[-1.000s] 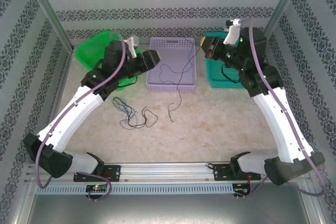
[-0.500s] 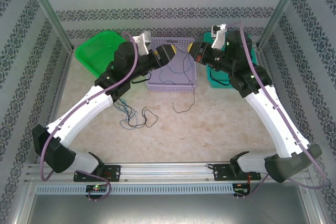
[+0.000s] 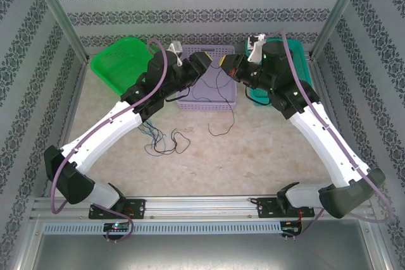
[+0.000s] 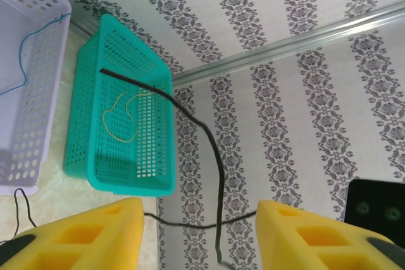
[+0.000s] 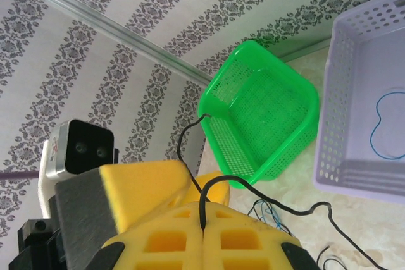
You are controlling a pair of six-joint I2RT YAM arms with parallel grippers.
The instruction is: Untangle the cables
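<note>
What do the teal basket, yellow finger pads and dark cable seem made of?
Teal basket: probably moulded plastic, faintly glossy, walls pierced in a grid.
Yellow finger pads: likely matte foam or soft rubber, with square pockets.
Dark cable: perhaps plastic-coated wire; it curves freely.

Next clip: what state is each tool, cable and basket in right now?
left tool: open, dark cable crossing its gap
right tool: shut on dark cable
other cables: tangled on table
teal basket: holds yellowish cable
purple basket: holds blue cable
green basket: nothing visible inside
</note>
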